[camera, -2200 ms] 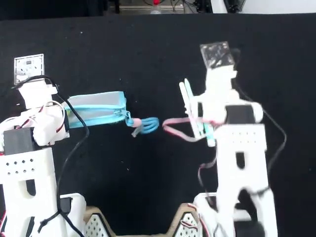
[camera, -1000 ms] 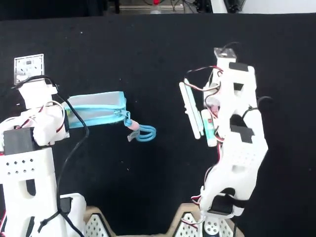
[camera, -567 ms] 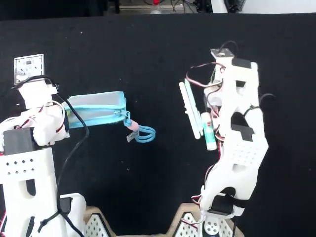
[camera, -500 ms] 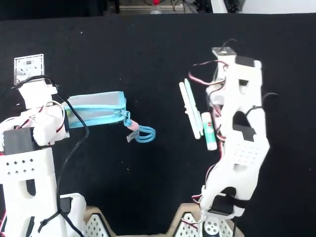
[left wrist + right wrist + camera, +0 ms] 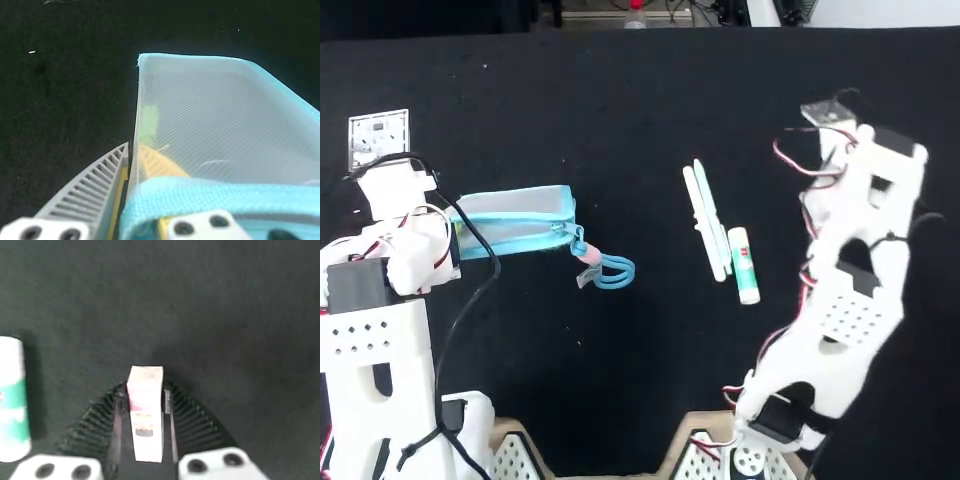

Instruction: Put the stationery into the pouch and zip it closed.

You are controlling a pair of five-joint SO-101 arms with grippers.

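Note:
A translucent pouch with light blue trim lies at the table's left, its zipper pull and blue loop trailing toward the middle. My left gripper is shut on the pouch's near end, a grey ribbed finger beside the wall. Two pale pens and a white-and-green glue stick lie side by side at centre right. To their right stands the right arm. My right gripper is shut on a small white-and-pink eraser above the black cloth, with the glue stick off to one side.
A black cloth covers the whole table. A small white tag is mounted at the far left on the left arm. The arms' bases stand along the near edge. Open cloth stretches between the pouch and the pens.
The right arm has swung to the right, away from the pens and glue stick, which now lie uncovered. The left arm and pouch have kept still.

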